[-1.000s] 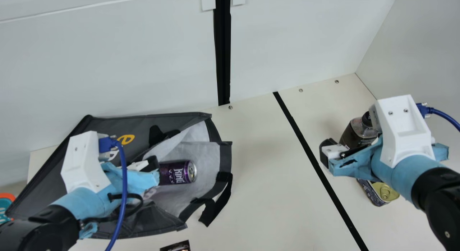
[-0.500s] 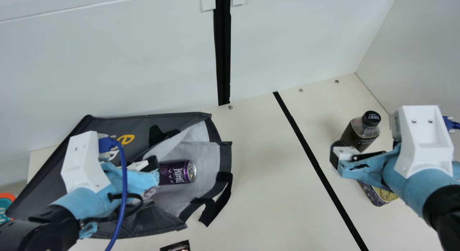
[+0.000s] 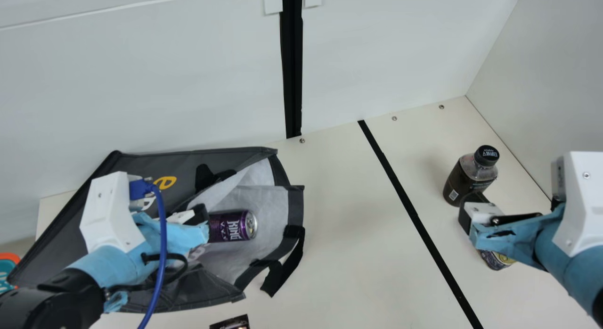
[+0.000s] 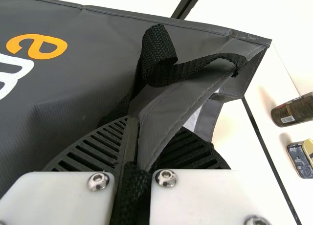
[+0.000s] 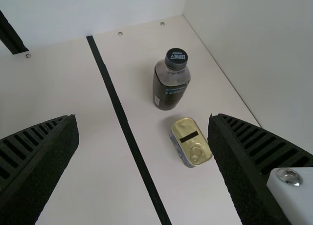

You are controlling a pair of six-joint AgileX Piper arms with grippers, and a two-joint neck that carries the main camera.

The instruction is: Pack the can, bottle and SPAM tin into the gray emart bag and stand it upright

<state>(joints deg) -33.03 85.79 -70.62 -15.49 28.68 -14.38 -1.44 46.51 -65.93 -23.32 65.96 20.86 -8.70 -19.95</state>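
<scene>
My left gripper (image 3: 200,220) is at the mouth of the gray bag (image 3: 141,166), which lies on its side. In the left wrist view my left gripper (image 4: 138,142) is shut on the bag's edge and black strap. The purple can (image 3: 233,225) rests on the bag's pale lining, its top facing the opening. My right gripper (image 3: 473,211) hangs near the dark bottle (image 3: 466,180) and partly covers the SPAM tin (image 3: 495,260). In the right wrist view the bottle (image 5: 170,85) stands upright beside the tin (image 5: 191,143), while my right gripper (image 5: 143,124) is open and empty.
A black stripe (image 3: 414,216) crosses the cream table (image 3: 348,216) between bag and bottle. White walls rise behind and at the right. An orange and teal object (image 3: 7,270) sits at the left edge, and a small dark item (image 3: 232,323) at the bottom.
My right gripper has moved right and toward the near side, uncovering the bottle and hiding more of the tin. My left arm, the bag and the can have kept still.
</scene>
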